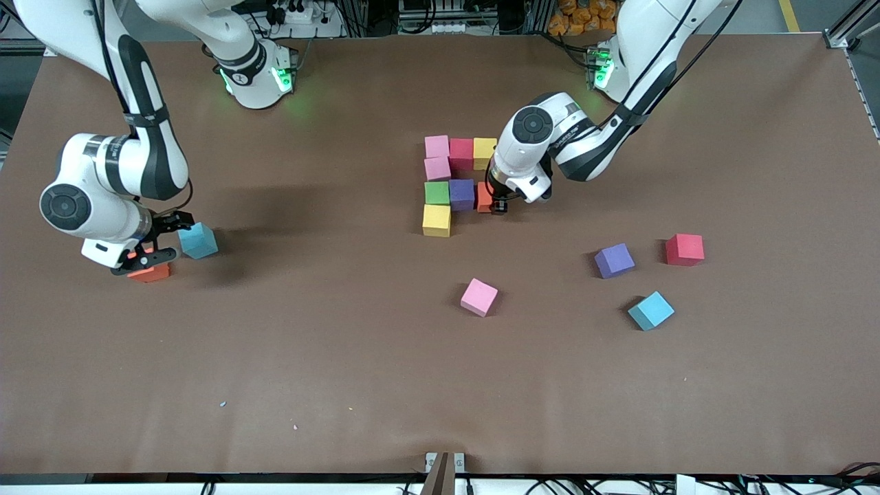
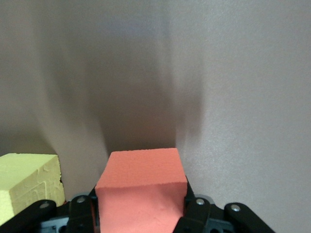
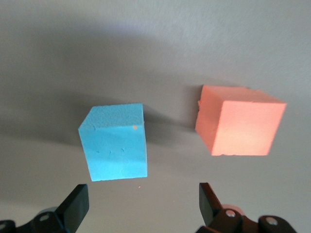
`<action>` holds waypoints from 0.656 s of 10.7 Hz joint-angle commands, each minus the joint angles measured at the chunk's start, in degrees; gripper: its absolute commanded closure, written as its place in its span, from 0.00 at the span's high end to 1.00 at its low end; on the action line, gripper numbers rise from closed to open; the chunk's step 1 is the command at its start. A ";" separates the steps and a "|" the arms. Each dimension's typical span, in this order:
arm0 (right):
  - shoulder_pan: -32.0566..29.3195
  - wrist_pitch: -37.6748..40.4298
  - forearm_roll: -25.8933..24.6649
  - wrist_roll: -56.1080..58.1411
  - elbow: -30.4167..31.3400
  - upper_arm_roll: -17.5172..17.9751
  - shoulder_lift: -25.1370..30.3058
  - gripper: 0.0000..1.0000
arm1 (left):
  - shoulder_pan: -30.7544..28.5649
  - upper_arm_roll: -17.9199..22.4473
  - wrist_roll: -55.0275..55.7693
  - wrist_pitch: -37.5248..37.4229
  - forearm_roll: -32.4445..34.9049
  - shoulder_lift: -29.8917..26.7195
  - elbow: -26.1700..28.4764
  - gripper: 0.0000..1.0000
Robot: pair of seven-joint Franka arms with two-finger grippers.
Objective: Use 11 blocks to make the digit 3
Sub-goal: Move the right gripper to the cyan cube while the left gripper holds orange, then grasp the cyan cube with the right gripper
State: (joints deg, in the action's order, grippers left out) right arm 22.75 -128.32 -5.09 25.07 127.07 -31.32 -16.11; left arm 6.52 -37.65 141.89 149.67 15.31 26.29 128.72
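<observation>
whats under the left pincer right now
The left pincer is shut on a small orange foam cube, set beside the purple foam cube in the block figure. Whether the orange cube rests on the brown table is hidden.

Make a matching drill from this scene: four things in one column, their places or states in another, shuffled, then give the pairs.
1. left end effector
2. right end effector
3. loose pink foam cube
4. green foam cube

A. open, low by a light blue cube
B. in the figure, beside a purple cube
C. shut on an orange foam cube
D. alone on bare table, nearest the front camera

Pairs: 1-C, 2-A, 3-D, 4-B
</observation>
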 commanded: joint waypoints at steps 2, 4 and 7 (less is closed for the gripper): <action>1.06 -4.04 1.74 0.07 4.41 0.30 0.12 1.00 | 0.51 0.12 0.76 1.24 -0.28 0.17 0.48 0.00; 1.85 -4.39 3.42 0.42 3.97 0.21 -0.23 1.00 | 0.51 0.21 0.76 1.76 -0.11 0.43 0.48 0.00; 1.94 -9.13 3.60 0.33 4.06 0.30 -2.69 1.00 | 0.51 0.21 0.76 2.03 -0.02 0.78 0.48 0.00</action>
State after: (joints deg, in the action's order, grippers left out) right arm 24.44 -135.48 -2.83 25.04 130.95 -31.03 -17.31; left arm 6.64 -37.63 141.89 150.59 15.31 27.12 128.79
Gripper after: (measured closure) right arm 0.000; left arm 0.410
